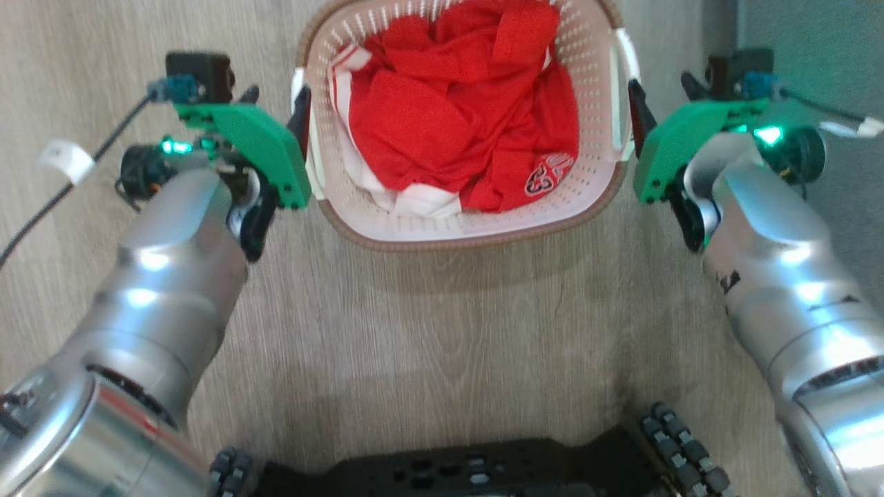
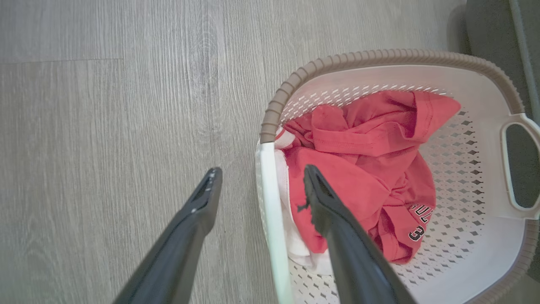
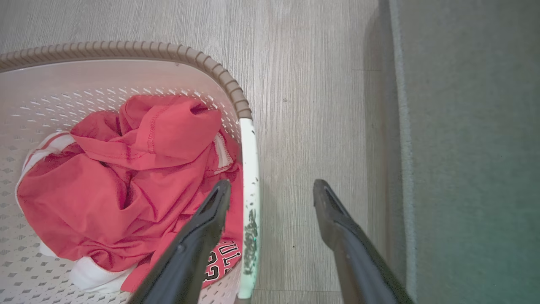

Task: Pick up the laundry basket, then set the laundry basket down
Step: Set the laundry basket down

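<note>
The laundry basket point(image 1: 594, 62), cream-white with perforated walls and a brown woven-look rim, sits on the wood floor straight ahead of me. A crumpled red and white garment point(image 1: 456, 103) fills it. My left gripper point(image 1: 300, 114) is open at the basket's left side. In the left wrist view, the left gripper point(image 2: 262, 171) straddles the white side handle point(image 2: 270, 211), one finger outside and one over the clothes. My right gripper point(image 1: 639, 114) is open at the right side. In the right wrist view, the right gripper point(image 3: 272, 183) straddles the other white handle point(image 3: 249, 169) the same way.
A grey-green sofa stands just right of the basket, its edge close to my right gripper's outer finger. A dark cable with a white tag point(image 1: 65, 162) trails over the floor at the left. My black wheeled base point(image 1: 449, 469) is at the bottom.
</note>
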Available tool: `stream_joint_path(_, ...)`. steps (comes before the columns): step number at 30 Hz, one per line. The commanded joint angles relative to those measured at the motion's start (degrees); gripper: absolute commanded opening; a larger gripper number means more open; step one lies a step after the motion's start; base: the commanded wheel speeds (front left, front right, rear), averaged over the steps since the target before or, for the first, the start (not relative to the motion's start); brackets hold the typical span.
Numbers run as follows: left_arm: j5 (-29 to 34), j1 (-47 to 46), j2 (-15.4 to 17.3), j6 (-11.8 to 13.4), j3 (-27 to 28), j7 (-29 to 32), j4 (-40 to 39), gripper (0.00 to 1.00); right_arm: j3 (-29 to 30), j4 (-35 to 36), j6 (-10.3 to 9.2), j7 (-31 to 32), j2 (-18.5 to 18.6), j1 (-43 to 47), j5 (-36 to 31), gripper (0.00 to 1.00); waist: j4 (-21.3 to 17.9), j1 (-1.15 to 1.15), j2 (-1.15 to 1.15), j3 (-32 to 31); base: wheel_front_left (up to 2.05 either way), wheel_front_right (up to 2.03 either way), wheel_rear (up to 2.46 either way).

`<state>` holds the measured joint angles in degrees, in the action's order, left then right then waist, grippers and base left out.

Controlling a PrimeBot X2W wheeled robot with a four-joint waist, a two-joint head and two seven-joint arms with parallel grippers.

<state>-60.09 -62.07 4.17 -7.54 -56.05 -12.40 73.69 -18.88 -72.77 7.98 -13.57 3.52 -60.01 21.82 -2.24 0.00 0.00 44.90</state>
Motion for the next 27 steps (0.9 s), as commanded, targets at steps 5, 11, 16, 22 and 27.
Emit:
stream_joint_path(5, 0.3, 2.7, 2.3, 0.1, 0.8, -2.2, -0.4, 1.0, 1.6, 2.6, -0.49, -1.4, -0.5, 5.2, -0.9, 1.0, -0.5, 0.0, 0.0, -6.7, 0.0, 0.0, 0.0)
stream_joint_path(11, 2.0, 4.1, 3.6, 1.3, 4.4, -2.6, -4.6, 1.0, 7.1, 11.0, -0.49, -1.4, 0.3, 10.6, -4.6, 1.0, 0.0, 0.0, 0.0, -12.1, 0.0, 0.0, 0.0)
stream_joint_path(16, 7.6, 8.3, 5.5, 4.2, 10.7, -2.6, -13.0, 1.0, 11.5, 17.2, -0.49, -1.4, 0.3, 15.2, -7.8, 1.0, 0.7, 0.0, 0.0, -16.9, 0.0, 0.0, 0.0)
stream_joint_path(22, 14.5, 14.3, 6.5, 6.6, 18.6, -2.6, -22.3, 1.0, 14.8, 22.2, -0.49, -1.4, 0.1, 19.2, -9.9, 1.0, 1.3, 0.0, 0.0, -21.4, 0.0, 0.0, 0.0)
stream_joint_path(27, 22.5, 21.1, 7.3, 8.0, 25.3, -2.6, -31.1, 1.0, 16.8, 27.3, -0.49, -1.4, -0.1, 22.4, -11.2, 1.0, 1.3, 0.0, 0.0, -25.5, 0.0, 0.0, 0.0)
